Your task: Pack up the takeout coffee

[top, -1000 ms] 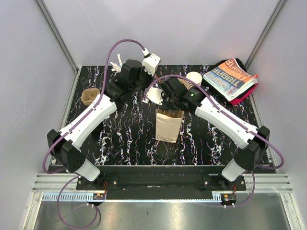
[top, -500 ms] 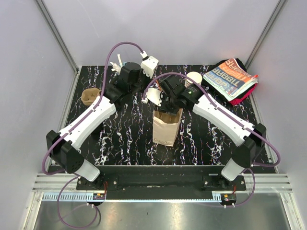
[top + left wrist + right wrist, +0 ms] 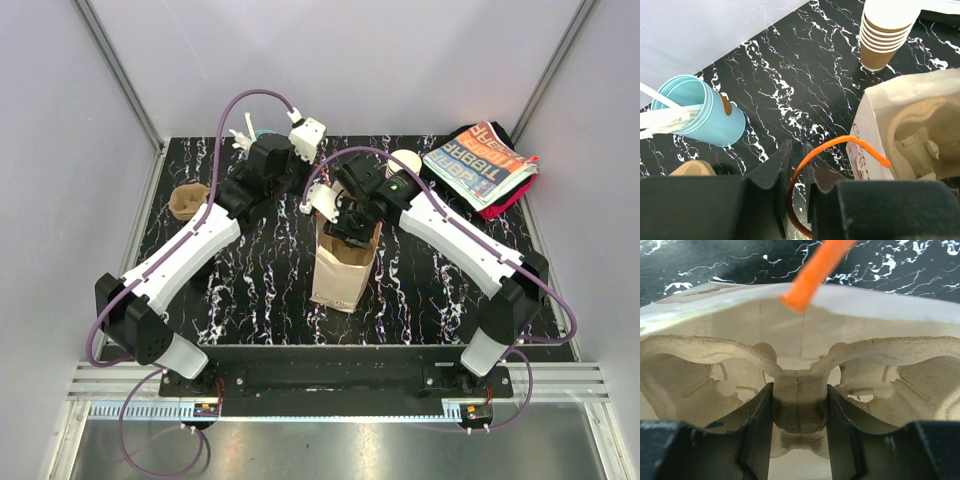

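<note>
A brown pulp cup (image 3: 187, 201) carrier stands alone at the far left of the table, away from both grippers. A paper bag (image 3: 340, 275) stands open mid-table. My left gripper (image 3: 296, 190) is beside the bag's left rim. It is shut on the bag's orange handle (image 3: 835, 145). My right gripper (image 3: 352, 228) reaches down into the bag's mouth. It is shut on the centre post (image 3: 799, 402) of a pulp cup carrier (image 3: 700, 350) inside the bag. The carrier also shows in the left wrist view (image 3: 920, 130).
A tall stack of nested brown cups (image 3: 405, 163) stands behind the bag, also seen from the left wrist (image 3: 885, 35). A light-blue cup with white utensils (image 3: 705, 117) is at the back left. Folded magazines (image 3: 480, 165) lie at the back right.
My right gripper has moved left and lower into the bag with the carrier. The bag has shifted and tilted a little to the left. My left wrist has edged left.
</note>
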Motion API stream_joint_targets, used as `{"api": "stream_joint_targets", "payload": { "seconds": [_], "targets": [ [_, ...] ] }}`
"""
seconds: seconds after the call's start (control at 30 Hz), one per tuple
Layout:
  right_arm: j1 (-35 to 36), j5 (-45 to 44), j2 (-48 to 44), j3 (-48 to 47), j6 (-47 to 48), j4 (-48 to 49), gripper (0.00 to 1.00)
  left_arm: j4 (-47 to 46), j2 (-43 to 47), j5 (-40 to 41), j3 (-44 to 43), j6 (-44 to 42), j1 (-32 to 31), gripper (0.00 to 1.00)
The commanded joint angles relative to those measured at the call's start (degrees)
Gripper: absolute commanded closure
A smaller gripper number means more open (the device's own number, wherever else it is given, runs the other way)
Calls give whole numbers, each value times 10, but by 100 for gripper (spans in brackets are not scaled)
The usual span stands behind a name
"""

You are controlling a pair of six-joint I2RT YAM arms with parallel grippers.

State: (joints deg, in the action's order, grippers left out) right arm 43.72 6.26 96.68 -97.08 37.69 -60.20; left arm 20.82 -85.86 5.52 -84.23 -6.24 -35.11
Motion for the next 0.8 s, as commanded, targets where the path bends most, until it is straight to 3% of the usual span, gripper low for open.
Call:
{"api": "stream_joint_targets", "payload": {
  "seconds": [0.0,0.63,0.77],
  "targets": [
    [-6,46,9,-23,-22,-19,80,-47,22,17,5,14,5,82],
    [-8,89,49,-7,-43,-17,79,-61,39,14,34,25,5,82],
    [-8,77,49,-6,-42,-11,70,-60,41,13,36,25,5,82]
  ]
}}
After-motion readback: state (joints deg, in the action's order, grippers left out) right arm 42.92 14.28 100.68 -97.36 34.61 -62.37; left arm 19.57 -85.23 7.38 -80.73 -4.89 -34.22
